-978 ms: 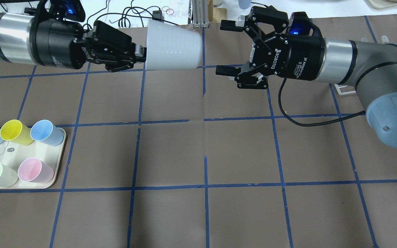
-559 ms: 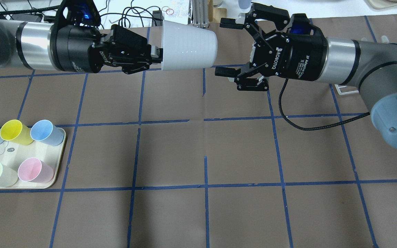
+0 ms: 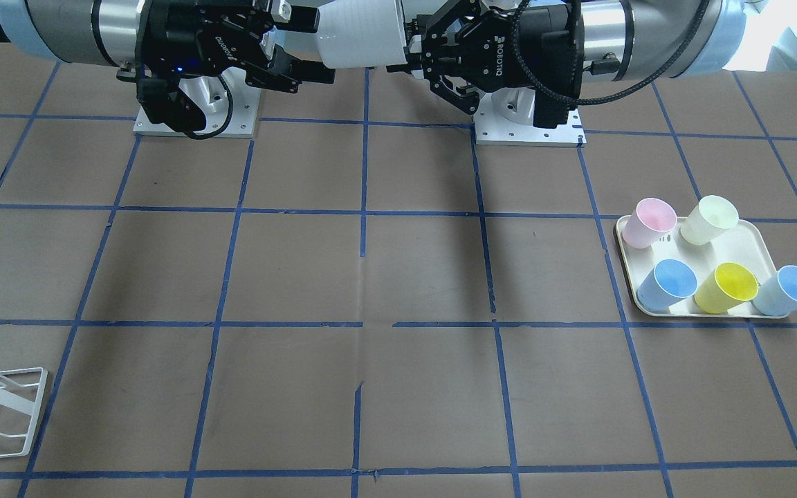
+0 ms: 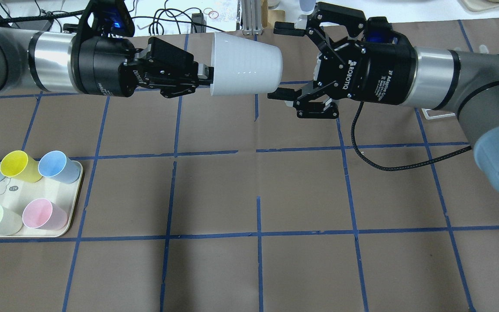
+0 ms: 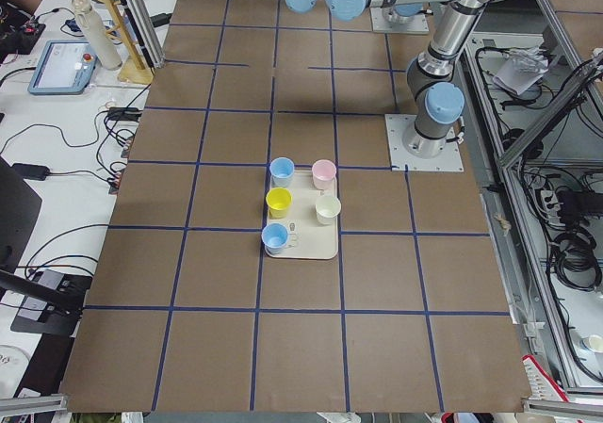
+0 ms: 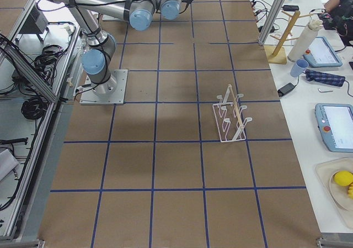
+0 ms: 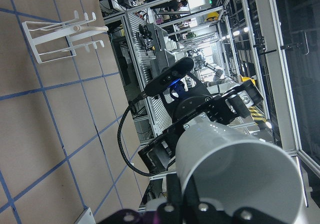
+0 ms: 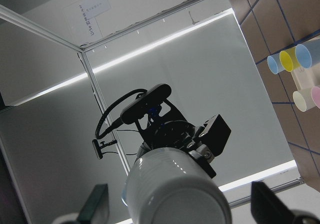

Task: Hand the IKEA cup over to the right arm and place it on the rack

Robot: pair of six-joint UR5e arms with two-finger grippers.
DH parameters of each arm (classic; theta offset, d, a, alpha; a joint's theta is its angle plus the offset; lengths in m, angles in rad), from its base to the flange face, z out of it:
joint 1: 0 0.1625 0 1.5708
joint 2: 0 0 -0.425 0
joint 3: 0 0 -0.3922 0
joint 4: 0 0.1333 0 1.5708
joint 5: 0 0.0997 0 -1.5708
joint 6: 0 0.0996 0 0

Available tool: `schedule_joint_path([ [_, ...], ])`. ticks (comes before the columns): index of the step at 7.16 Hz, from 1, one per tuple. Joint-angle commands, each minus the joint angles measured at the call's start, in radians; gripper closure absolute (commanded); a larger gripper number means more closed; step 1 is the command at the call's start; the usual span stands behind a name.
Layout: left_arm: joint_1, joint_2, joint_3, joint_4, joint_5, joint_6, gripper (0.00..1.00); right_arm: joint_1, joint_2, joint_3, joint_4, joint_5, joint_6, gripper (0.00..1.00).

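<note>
Handover step: left gripper [image 4: 206, 74] is clamped on the rim of the cup [image 4: 245, 65], which is held level in the air at top centre of the overhead view, base pointing at my right gripper [image 4: 277, 61]. Right jaws are wide, tips just straddling the base, with no contact I can see. Best approach, I think: slide right further along the cup axis so the pads land on the body, short of left's grip; close gently (thin plastic); release left only then. In the right wrist view the base sits low between blurred fingers [image 8: 95, 206], so centring is uncertain. The rack [image 6: 231, 115] is mostly behind my right arm overhead. Left's contact on the rim is hidden.
</note>
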Motion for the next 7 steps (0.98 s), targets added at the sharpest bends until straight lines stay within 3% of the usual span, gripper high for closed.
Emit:
schedule_joint_path([
  [1,-0.005,0.001,0.001,0.000,-0.002,0.000,1.00,0.000,-0.020,0.004,0.007,0.000,0.047,0.00],
  [4,-0.005,0.001,0.000,0.002,0.000,0.000,1.00,0.001,-0.031,0.004,0.061,-0.002,0.050,0.04],
  [7,-0.007,0.002,0.001,0.009,0.000,0.000,1.00,0.001,-0.031,-0.002,0.081,-0.006,0.063,0.26],
])
